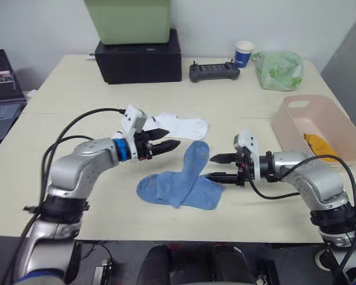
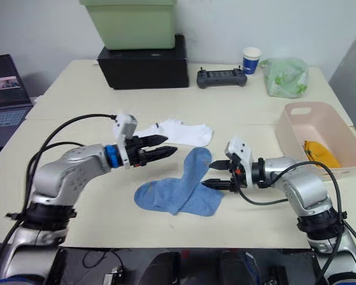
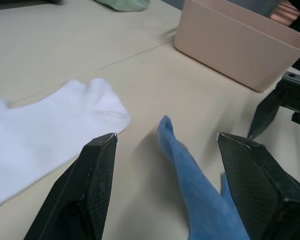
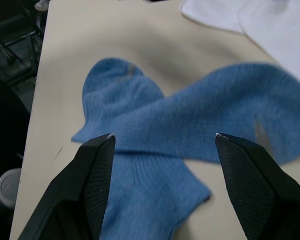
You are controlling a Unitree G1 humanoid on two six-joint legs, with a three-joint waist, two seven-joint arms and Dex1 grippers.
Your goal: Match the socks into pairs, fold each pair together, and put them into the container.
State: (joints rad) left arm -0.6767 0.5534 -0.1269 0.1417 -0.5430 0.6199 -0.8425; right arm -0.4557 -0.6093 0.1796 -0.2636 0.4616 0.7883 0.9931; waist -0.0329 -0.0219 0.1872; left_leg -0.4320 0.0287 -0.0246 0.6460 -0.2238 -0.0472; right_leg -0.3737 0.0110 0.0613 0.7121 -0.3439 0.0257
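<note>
Table (image 1: pixel 59 196): pale cream top filling most of the head views, with a seam running across it above the socks.
Green bin (image 1: pixel 128 19): light green, at the top centre, standing on the black box (image 1: pixel 139 61).
Container (image 1: pixel 296 127): pale pink tub at the right edge of the frame, handle slot on its far end; a yellow sock (image 1: pixel 318 146) lies inside it.
Laptop (image 1: pixel 3 89): at the far left edge, beside the table.
Blue socks (image 1: pixel 184 181): two light blue socks at the centre of the frame, crossed and overlapping flat on the table, one reaching up toward the white socks.
White socks (image 1: pixel 181 125): just above the blue ones, lying together near the centre.
Green bag (image 1: pixel 279 70): pale plastic, upper right, next to the paper cup (image 1: pixel 244 53).
Controller (image 1: pixel 213 72): dark, upper centre, right of the black box.
Left gripper (image 1: pixel 169 144): centre left, over the table between white and blue socks; fingers spread apart, empty.
Right gripper (image 1: pixel 216 167): centre right, at the blue socks' right edge; fingers parted wide, holding nothing.
</note>
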